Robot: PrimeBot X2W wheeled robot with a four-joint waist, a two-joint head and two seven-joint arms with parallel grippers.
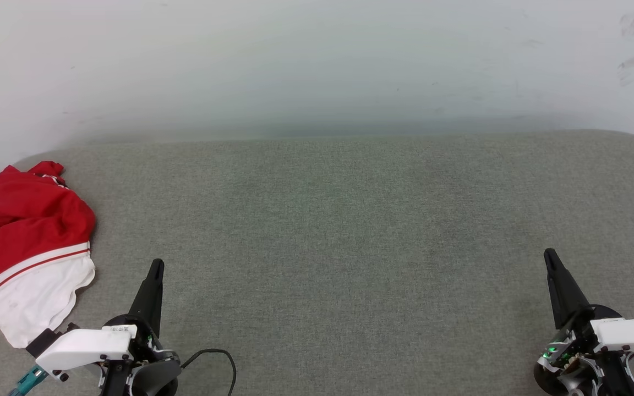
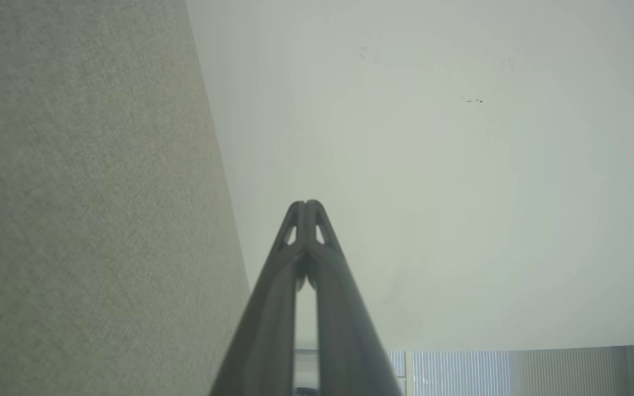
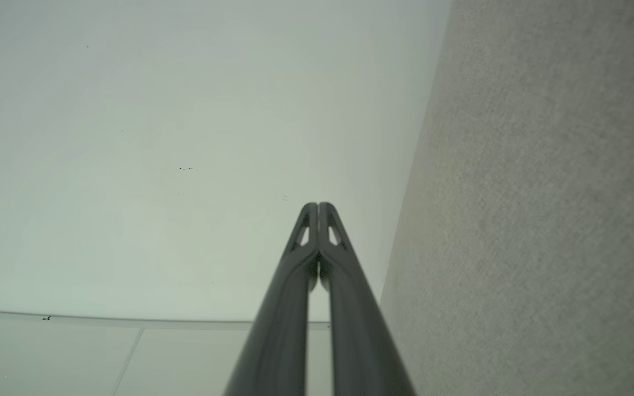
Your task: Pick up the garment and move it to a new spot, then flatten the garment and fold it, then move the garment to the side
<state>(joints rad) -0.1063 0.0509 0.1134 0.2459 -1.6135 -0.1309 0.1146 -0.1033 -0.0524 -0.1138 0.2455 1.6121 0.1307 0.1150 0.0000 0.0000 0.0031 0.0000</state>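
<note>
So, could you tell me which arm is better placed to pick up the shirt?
Probably left. The shirt lies bunched at the left edge of the grey surface, close beside the left gripper; the right gripper sits far across it.

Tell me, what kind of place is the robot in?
Probably a plain indoor practice room for robots, though I can't be sure. A wide grey cloth-covered surface stands against a bare white wall with scuff marks, and a crumpled red-and-white garment lies at the surface's left edge.
</note>
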